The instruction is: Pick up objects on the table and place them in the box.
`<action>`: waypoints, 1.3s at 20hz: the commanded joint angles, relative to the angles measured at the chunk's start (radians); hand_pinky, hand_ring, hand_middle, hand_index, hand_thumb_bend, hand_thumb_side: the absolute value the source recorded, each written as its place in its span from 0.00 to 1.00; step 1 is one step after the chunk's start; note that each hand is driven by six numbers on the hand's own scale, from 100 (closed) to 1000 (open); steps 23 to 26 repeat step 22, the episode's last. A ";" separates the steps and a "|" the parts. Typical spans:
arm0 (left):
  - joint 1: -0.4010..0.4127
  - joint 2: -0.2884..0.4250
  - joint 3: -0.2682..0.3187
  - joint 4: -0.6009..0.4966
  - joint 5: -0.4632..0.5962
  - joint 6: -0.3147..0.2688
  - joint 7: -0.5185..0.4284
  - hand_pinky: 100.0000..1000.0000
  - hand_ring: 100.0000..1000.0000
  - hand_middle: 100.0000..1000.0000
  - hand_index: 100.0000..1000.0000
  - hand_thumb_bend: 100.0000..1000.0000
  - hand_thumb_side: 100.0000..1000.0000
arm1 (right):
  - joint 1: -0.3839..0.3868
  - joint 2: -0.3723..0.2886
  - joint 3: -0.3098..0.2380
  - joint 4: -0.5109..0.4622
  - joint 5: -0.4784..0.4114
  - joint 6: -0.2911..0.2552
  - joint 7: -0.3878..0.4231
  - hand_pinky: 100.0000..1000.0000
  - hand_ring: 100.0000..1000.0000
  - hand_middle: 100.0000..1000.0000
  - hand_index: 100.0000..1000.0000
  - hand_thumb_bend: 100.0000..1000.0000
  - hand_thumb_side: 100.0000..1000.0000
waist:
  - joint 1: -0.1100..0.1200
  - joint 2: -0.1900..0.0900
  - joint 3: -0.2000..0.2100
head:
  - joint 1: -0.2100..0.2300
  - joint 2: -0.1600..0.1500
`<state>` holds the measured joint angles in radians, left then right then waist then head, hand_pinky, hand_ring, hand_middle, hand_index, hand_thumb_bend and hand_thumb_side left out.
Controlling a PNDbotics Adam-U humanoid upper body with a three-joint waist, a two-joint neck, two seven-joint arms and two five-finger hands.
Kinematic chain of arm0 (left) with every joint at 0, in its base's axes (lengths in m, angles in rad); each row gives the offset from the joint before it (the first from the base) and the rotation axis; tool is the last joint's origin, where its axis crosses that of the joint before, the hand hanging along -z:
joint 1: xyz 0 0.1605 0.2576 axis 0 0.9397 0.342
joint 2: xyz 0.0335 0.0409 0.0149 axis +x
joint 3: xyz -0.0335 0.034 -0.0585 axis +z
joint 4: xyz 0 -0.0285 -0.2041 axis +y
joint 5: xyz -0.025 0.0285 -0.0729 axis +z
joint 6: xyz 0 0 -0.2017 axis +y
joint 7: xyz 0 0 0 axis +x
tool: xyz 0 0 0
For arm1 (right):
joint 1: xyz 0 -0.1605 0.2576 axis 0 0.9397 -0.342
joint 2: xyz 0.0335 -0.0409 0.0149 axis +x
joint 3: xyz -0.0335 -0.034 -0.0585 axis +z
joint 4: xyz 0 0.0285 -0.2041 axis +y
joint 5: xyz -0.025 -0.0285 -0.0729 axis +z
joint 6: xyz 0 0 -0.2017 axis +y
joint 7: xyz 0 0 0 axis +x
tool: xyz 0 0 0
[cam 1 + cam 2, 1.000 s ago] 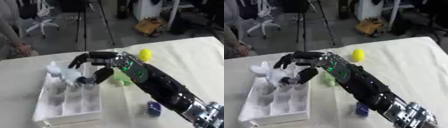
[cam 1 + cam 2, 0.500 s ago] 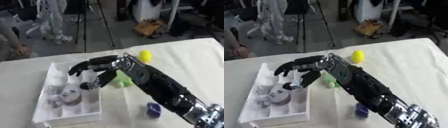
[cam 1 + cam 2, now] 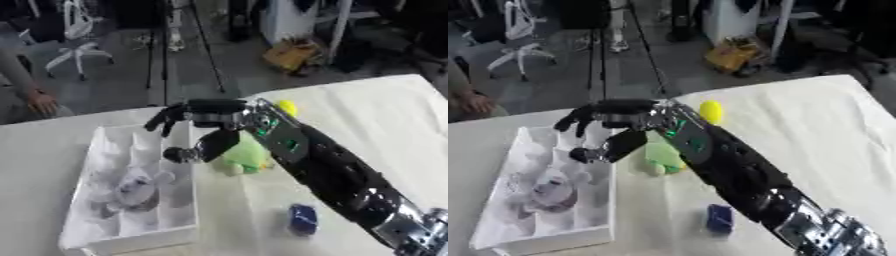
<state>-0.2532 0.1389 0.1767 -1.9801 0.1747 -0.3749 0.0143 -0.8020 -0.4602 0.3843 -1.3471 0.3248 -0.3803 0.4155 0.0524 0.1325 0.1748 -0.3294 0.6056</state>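
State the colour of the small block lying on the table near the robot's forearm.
Dark blue. The small block shows best in the left eye view.

No readable text, labels, brands or numbers on anything in view

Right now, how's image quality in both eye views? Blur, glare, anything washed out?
Left eye view: soft all over; the right hand is smeared, and the pale item in the white box blends into its walls. Right eye view: same softness; the blue object and yellow ball show as colour blobs only. No hard glare; the tablecloth is bright but not blown out.
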 commanded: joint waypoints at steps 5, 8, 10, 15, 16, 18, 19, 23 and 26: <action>0.015 0.026 0.034 -0.020 -0.026 0.003 0.022 0.96 0.74 0.75 0.73 0.37 0.93 | 0.067 -0.105 -0.110 -0.167 -0.052 0.078 -0.197 0.86 0.71 0.83 0.94 0.21 0.68 | 0.003 -0.009 -0.087 | 0.077 -0.017; 0.022 0.029 0.045 -0.020 -0.036 0.009 0.032 0.96 0.74 0.75 0.72 0.37 0.94 | 0.122 -0.132 -0.166 -0.242 -0.092 0.122 -0.234 0.86 0.71 0.83 0.95 0.21 0.68 | 0.007 0.000 -0.133 | 0.112 -0.022; 0.027 0.032 0.050 -0.020 -0.042 0.012 0.037 0.96 0.74 0.75 0.72 0.37 0.94 | 0.156 -0.144 -0.187 -0.305 -0.111 0.133 -0.249 0.86 0.71 0.83 0.95 0.21 0.68 | 0.009 0.003 -0.152 | 0.126 -0.021; 0.046 0.041 0.063 -0.020 -0.069 0.043 0.044 0.97 0.75 0.76 0.72 0.34 0.95 | 0.319 -0.175 -0.291 -0.446 -0.142 0.158 -0.346 0.83 0.68 0.81 0.94 0.20 0.65 | 0.020 0.009 -0.240 | 0.193 -0.010; 0.049 0.043 0.065 -0.019 -0.076 0.049 0.046 0.98 0.75 0.76 0.72 0.34 0.96 | 0.346 -0.177 -0.305 -0.471 -0.141 0.166 -0.367 0.82 0.68 0.80 0.94 0.21 0.65 | 0.021 0.010 -0.250 | 0.199 -0.009; 0.054 0.046 0.068 -0.013 -0.089 0.059 0.048 0.98 0.75 0.76 0.71 0.33 0.97 | 0.390 -0.180 -0.325 -0.508 -0.137 0.181 -0.399 0.82 0.67 0.80 0.94 0.21 0.64 | 0.023 0.012 -0.266 | 0.208 -0.008; 0.058 0.050 0.071 -0.002 -0.098 0.064 0.049 0.98 0.75 0.76 0.71 0.33 0.97 | 0.427 -0.182 -0.343 -0.529 -0.132 0.186 -0.419 0.82 0.67 0.80 0.94 0.21 0.64 | 0.024 0.013 -0.276 | 0.212 -0.008; 0.072 0.053 0.079 0.033 -0.126 0.066 0.051 0.99 0.75 0.76 0.71 0.32 0.97 | 0.523 -0.182 -0.379 -0.577 -0.113 0.201 -0.456 0.80 0.66 0.79 0.95 0.25 0.60 | 0.028 0.017 -0.290 | 0.225 -0.009; 0.072 0.053 0.079 0.033 -0.126 0.066 0.051 0.99 0.75 0.76 0.71 0.32 0.97 | 0.523 -0.182 -0.379 -0.577 -0.113 0.201 -0.456 0.80 0.66 0.79 0.95 0.25 0.60 | 0.028 0.017 -0.290 | 0.225 -0.009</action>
